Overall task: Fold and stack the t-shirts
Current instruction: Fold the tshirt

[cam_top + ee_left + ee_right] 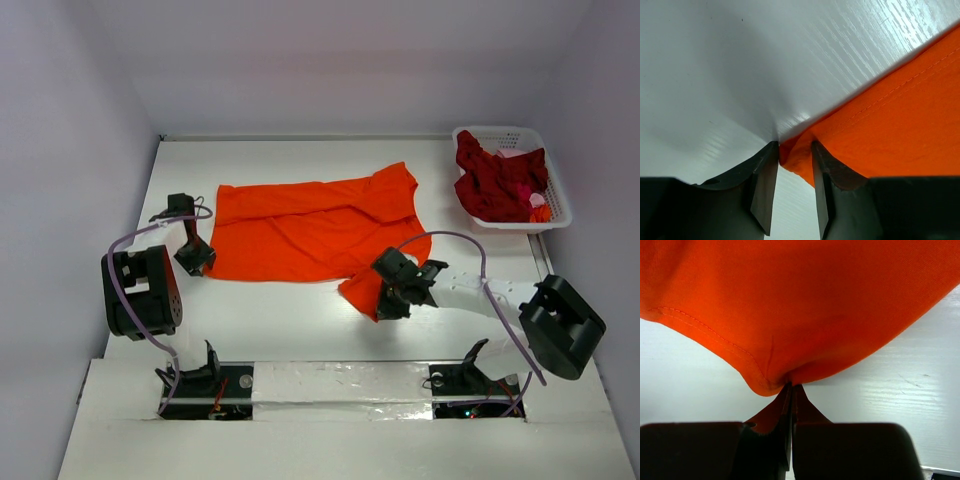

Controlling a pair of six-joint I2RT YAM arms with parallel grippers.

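Orange t-shirt (310,230) light, limp, drapes freely, so take it at hem corners: right gripper (791,387) clamped on 1, left gripper (795,146) narrowed astride another, firm pinch cannot tell

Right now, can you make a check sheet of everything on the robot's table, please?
Surface: white table, smooth and glossy.
Job's things: orange t-shirt spread out, not yet folded; dark red t-shirts heaped in the basket.
Clutter: white lattice basket at the far right corner; nothing else seen.
Grippers: left gripper closing around the orange t-shirt's near left corner; right gripper pinched shut on its near right edge.
Cables: purple cables loop along both arms.
Surroundings: plain white walls; nothing else seen.
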